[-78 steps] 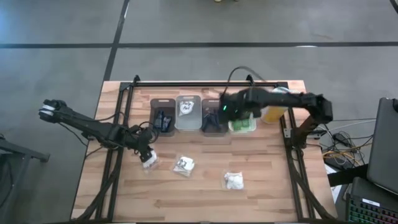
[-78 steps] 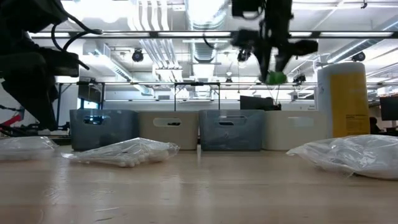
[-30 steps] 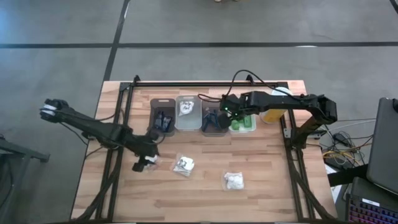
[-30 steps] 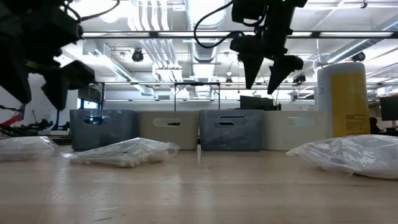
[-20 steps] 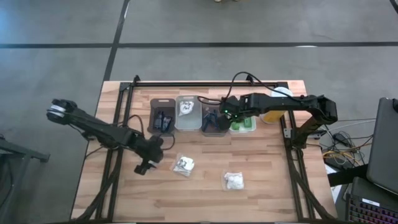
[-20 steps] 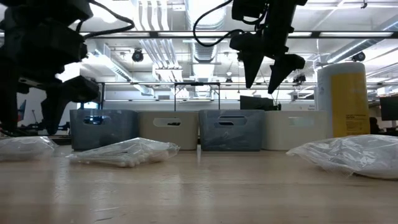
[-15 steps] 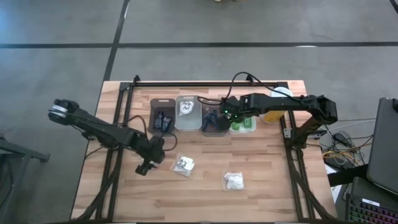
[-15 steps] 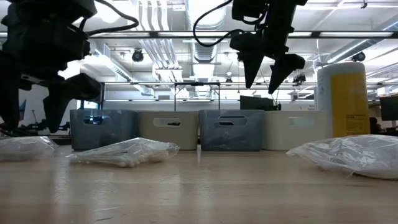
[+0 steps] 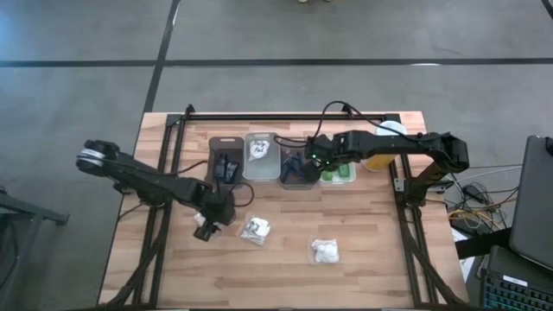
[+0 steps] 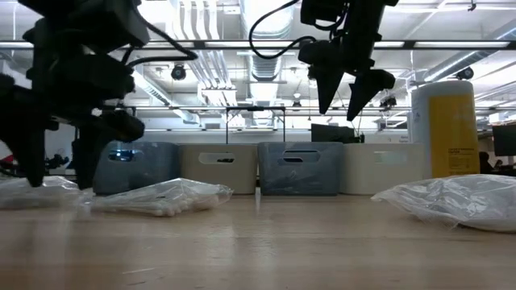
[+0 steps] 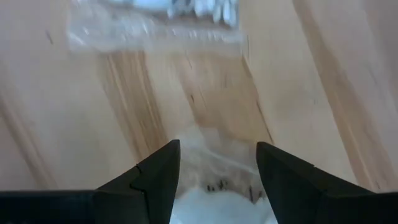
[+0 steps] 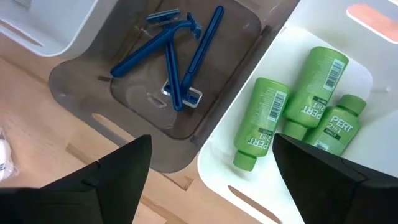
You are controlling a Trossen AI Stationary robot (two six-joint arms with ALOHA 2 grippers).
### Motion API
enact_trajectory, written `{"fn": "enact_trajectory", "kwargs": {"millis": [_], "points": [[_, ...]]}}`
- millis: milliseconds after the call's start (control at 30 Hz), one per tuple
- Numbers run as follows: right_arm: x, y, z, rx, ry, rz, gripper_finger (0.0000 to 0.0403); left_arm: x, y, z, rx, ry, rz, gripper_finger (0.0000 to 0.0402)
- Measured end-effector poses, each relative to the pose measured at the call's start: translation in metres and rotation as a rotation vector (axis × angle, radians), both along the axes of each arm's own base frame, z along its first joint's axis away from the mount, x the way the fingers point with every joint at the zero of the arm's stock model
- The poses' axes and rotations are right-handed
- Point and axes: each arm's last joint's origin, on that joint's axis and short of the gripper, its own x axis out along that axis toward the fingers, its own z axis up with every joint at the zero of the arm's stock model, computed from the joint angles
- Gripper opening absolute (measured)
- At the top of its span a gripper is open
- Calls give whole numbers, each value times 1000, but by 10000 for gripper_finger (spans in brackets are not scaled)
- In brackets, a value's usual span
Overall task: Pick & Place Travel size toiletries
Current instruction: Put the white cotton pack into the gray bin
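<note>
The left claw (image 11: pixel 214 180) hangs part open directly over a clear-wrapped packet (image 11: pixel 217 202) on the table (image 9: pixel 380 259). The right claw (image 12: pixel 208 180) is wide open and empty above three green bottles (image 12: pixel 298 106) in a white bin (image 12: pixel 249 186), blue razors (image 12: pixel 171 56) alongside.

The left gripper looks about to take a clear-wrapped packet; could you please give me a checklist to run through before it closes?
1. Left gripper open: ok, jaws spread in the left wrist view.
2. White fluffy clear-wrapped packet between its fingers: ok.
3. Next clear-wrapped packet clear of the jaws: ok, it lies apart.
4. White bin with one packet inside has room: ok.
5. Right gripper out of the way: ok; it hovers open over the grey razor bin and the white bin of green bottles, next to the packet bin.
</note>
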Motion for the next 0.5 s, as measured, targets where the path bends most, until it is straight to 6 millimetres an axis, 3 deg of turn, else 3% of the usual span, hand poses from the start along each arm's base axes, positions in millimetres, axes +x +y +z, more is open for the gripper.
{"fn": "enact_trajectory", "kwargs": {"millis": [233,500], "points": [[1,8,-2,3,6,18,344,10,3,5,2,1,25,216],[2,12,-3,-6,7,10,343,3,19,-5,30,125,56,216]]}}
